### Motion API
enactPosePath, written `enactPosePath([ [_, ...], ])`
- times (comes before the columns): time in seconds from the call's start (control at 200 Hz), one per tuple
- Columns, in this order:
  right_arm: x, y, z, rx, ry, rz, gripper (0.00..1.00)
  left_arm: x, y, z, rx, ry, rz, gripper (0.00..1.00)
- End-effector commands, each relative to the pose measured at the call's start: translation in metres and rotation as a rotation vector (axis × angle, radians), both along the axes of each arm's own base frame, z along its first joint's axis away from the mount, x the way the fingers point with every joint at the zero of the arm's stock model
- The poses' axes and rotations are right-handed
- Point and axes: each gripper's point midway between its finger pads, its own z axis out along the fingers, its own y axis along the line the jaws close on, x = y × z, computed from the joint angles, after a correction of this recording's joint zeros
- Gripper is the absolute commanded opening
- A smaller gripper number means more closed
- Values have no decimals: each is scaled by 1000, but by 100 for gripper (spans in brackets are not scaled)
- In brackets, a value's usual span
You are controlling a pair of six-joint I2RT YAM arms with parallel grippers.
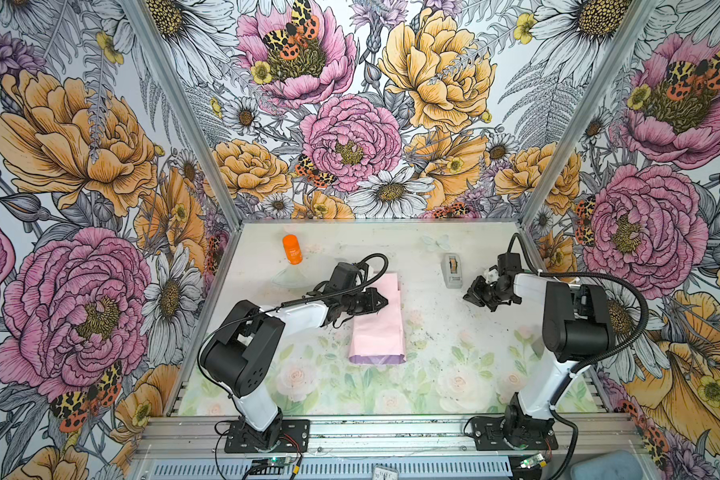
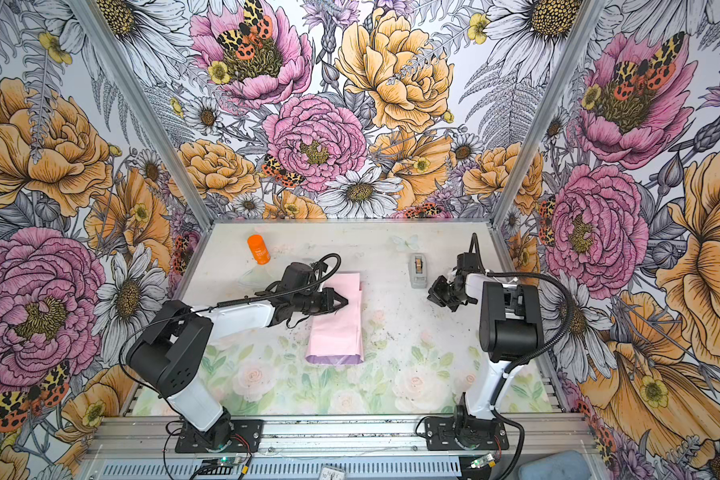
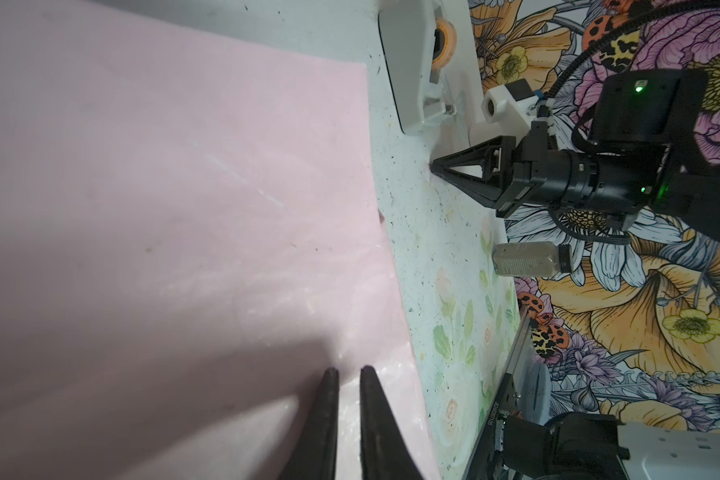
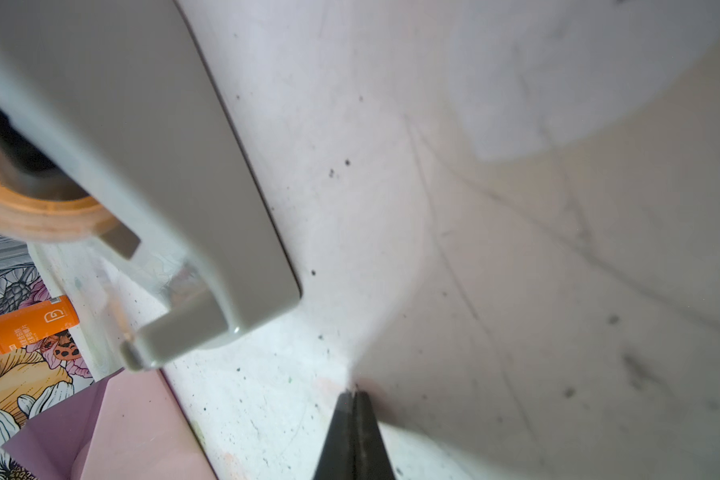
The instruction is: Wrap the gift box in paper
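Paper (image 1: pixel 377 320) lies folded, pink side out, centre of scene. Gift box unseen; we judge it inside. Left gripper (image 1: pixel 381 300) rests on the fold, jaws barely apart, pinching nothing. Right gripper (image 1: pixel 470 296) is pressed together beside the tape dispenser (image 1: pixel 453 270). Next, we reckon: fetch tape while the fold is held.

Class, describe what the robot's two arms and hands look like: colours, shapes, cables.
Both the left arm and right arm have white shells, black joints and black ribbed cable hoses. The left hand and right hand are black, with tapering triangular open-frame fingers.
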Motion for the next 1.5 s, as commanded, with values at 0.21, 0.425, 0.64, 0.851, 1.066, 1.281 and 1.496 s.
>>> enactPosePath([
  [0.21, -16, 35, 97, -39, -301, 181, 0, -11, 6, -6, 68, 32, -1, 15],
  [0.425, -54, 122, 141, 87, -425, 506, 0, -12, 7, -12, 82, 40, 0, 15],
  [0.64, -62, 159, 117, 22, -323, 562, 0, -6, 3, -10, 75, 31, 4, 16],
  [0.851, -56, 152, 83, -93, -189, 370, 0, 2, 0, 3, 53, 4, 17, 17],
  [1.066, -62, 179, 77, -102, -193, 362, 0, 5, -5, 25, 17, -29, 14, 23],
  [1.281, -63, 187, 66, -119, -175, 343, 0, 10, -4, 61, -1, -85, 22, 33],
  [1.496, -64, 188, 58, -152, -163, 324, 0, 7, 41, 73, 108, -71, 155, 41],
])
